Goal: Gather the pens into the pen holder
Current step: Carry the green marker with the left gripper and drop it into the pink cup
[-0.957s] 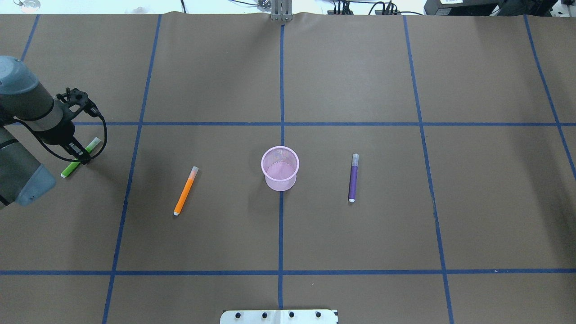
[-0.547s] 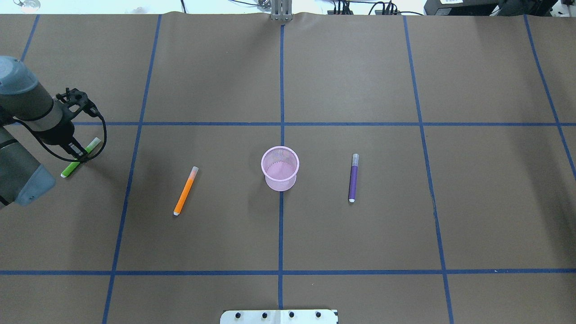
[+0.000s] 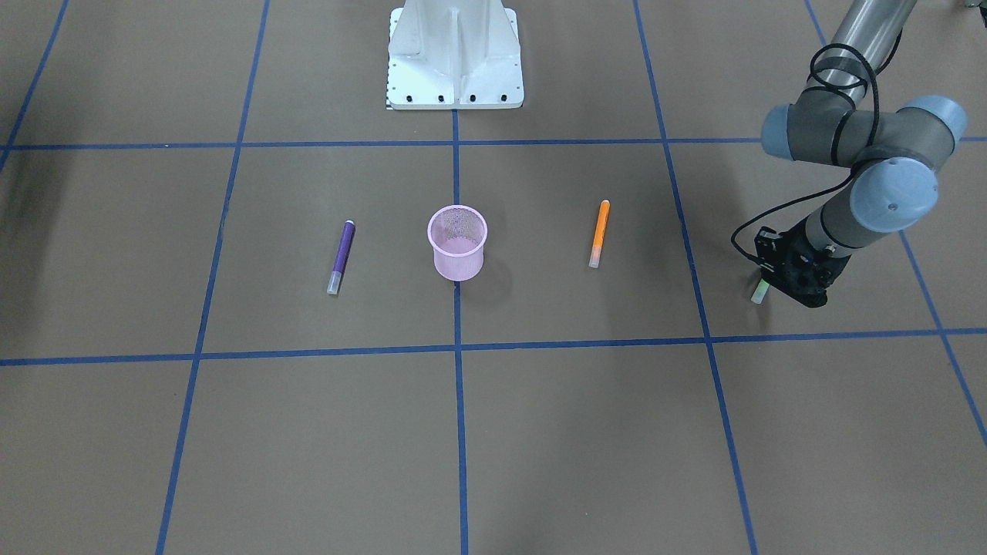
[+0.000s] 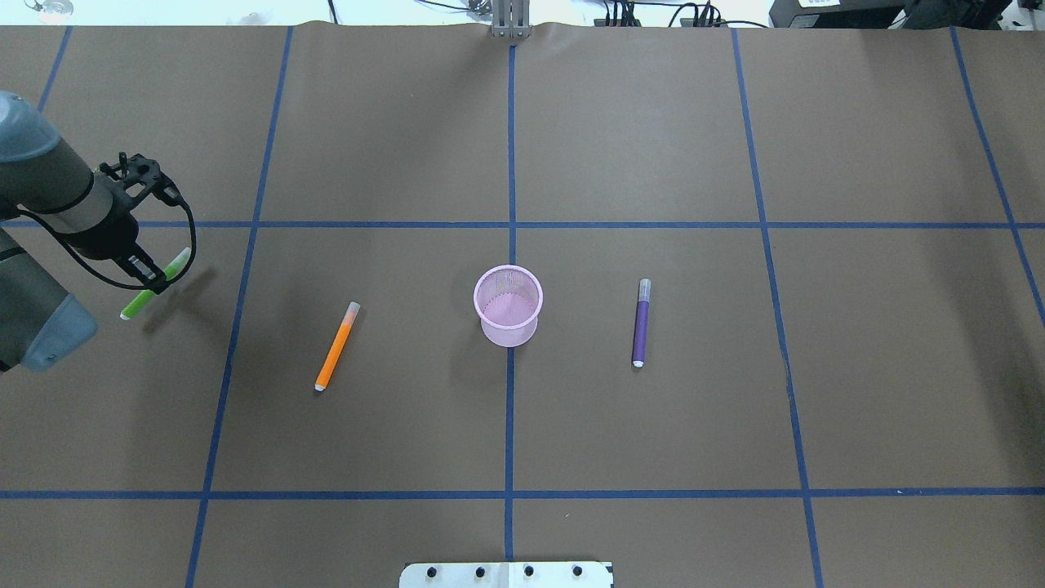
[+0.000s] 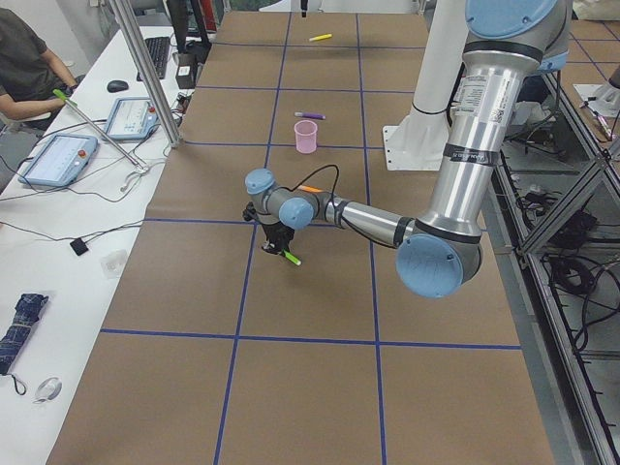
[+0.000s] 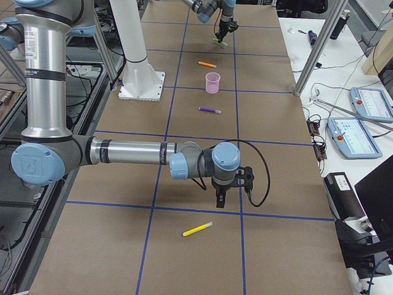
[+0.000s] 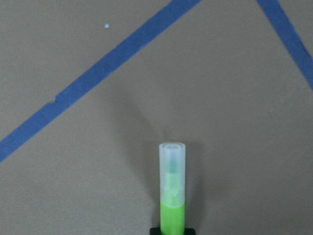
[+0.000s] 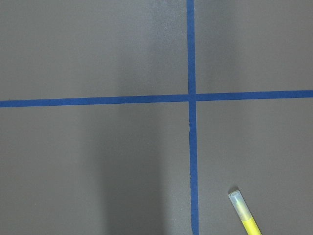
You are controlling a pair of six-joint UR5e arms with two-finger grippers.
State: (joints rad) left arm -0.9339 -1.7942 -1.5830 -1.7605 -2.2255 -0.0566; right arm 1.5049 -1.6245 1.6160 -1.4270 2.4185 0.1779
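Note:
My left gripper [image 4: 152, 282] is shut on the green pen [image 4: 135, 306] near its middle and holds it tilted a little above the table at the far left. The left wrist view shows the pen's pale cap end [image 7: 172, 169] pointing away over the brown paper. The orange pen [image 4: 336, 346] lies left of the pink mesh pen holder [image 4: 508, 328], and the purple pen [image 4: 641, 324] lies right of it. The holder stands upright at the table's middle. My right gripper [image 6: 221, 200] shows only in the exterior right and left views, low over the table; I cannot tell whether it is open or shut.
A yellow pen [image 6: 198, 229] lies on the paper close to my right gripper, and its cap end shows in the right wrist view [image 8: 239, 204]. Blue tape lines divide the brown paper. The white robot base [image 3: 455, 54] stands at the table's near edge.
My left gripper has lifted the green pen off the table and shifted slightly right; the pen's shadow now lies apart from it. Nothing else moved.

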